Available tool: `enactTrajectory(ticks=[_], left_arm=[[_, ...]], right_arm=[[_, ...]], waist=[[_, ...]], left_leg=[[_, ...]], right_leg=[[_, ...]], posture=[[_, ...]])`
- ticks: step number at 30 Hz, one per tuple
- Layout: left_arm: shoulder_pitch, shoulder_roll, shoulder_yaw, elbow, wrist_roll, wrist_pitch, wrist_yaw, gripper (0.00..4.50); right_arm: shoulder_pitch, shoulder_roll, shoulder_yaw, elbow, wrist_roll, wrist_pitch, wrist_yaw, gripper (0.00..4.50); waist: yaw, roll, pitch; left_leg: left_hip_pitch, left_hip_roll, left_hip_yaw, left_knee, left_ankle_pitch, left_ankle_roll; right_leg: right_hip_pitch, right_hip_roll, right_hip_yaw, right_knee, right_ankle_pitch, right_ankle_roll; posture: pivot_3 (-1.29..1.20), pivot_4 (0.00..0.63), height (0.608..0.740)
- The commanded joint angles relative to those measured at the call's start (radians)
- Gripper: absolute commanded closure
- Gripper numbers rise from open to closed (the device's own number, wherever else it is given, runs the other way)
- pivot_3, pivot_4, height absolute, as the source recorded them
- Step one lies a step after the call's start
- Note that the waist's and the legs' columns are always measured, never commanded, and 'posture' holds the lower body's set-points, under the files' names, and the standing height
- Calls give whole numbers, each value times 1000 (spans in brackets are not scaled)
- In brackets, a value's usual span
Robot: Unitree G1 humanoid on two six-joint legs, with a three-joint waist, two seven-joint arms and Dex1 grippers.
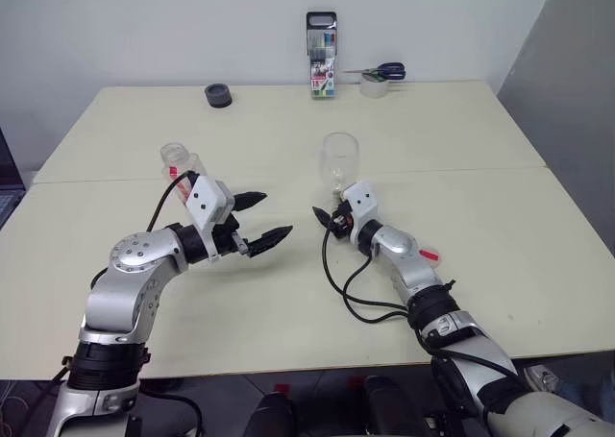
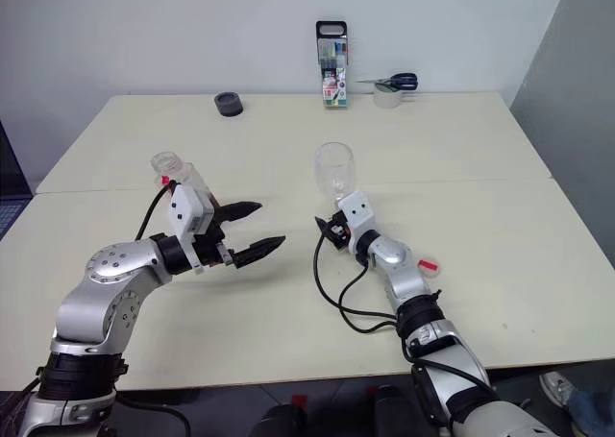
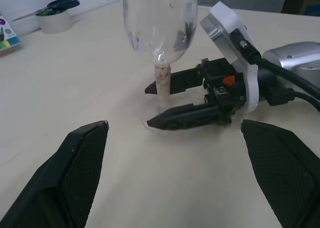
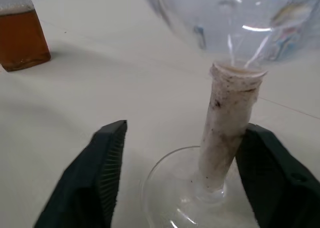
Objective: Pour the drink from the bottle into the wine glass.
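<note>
The wine glass (image 1: 339,158) stands upright mid-table, its bowl clear and its stem (image 4: 227,123) wrapped in whitish tape. My right gripper (image 1: 325,216) is open and straddles the stem low down. One finger (image 4: 272,173) rests against the stem, the other finger (image 4: 107,173) stands apart. The bottle (image 1: 179,160) stands to the left with no cap on, partly hidden behind my left wrist. The reddish-brown drink (image 4: 20,37) fills its lower body. My left gripper (image 1: 261,217) is open and empty, just right of the bottle, pointing toward the glass.
A small red-and-white cap-like thing (image 1: 430,255) lies on the table right of my right forearm. At the far edge stand a pack of markers (image 1: 321,55), scissors on a tape roll (image 1: 381,76) and a black roll (image 1: 219,95).
</note>
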Motion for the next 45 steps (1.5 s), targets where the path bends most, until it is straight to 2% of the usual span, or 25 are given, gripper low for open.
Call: enactTrajectory(ticks=[1, 7, 15, 21, 30, 33, 36, 45], left_arm=[[-27, -19, 29, -45, -36, -7, 30, 0], [-39, -32, 34, -88, -51, 14, 78, 0], [-12, -48, 31, -155, -60, 44, 151, 0], [46, -82, 29, -193, -29, 44, 250, 0], [247, -148, 54, -191, 122, -65, 432, 0], [316, -182, 94, -149, 148, -121, 486, 0], [324, -188, 141, -51, 178, -178, 527, 0], [219, -139, 166, 177, 167, -290, 450, 0]], right_arm=[[-4, 5, 2, -48, 3, -3, 12, 52], [30, -25, -3, -104, 5, 16, 22, 52], [152, -114, 3, -328, 12, 130, 66, 52], [313, -249, 43, -630, 10, 280, 165, 52], [493, -424, 63, -1099, 149, 497, 322, 52], [517, -461, 72, -1211, 218, 584, 358, 52], [505, -453, 67, -1257, 273, 641, 350, 52], [470, -447, 96, -1254, 283, 665, 313, 52]], waist=[[1, 0, 0], [2, 0, 0], [5, 0, 1], [9, 1, 1], [15, 1, 2], [25, 1, 2], [40, 0, 2], [57, 0, 2]], left_leg=[[0, 0, 0, 0, 0, 0], [0, 0, 0, 0, 0, 0], [-1, 0, 0, 0, 0, 0], [-2, 0, 0, 0, 0, 0], [-2, 0, -1, -1, 0, 0], [-2, 0, -1, -1, 0, 0], [-2, 0, -2, 0, 0, 0], [-2, -1, -2, 0, 0, 0]], right_leg=[[0, 0, 0, 0, 0, 0], [0, 0, 0, -1, 0, 0], [0, 0, 0, -3, 0, 0], [1, -1, 0, -5, 0, 1], [2, -1, -1, -6, 0, 2], [2, -1, -1, -7, 0, 2], [2, -1, -2, -7, 0, 2], [2, -1, -3, -8, 0, 2]], posture=[[0, 150, 740], [0, 150, 740], [0, 150, 740], [0, 150, 740], [0, 150, 740], [0, 150, 740], [0, 150, 740], [0, 150, 740]])
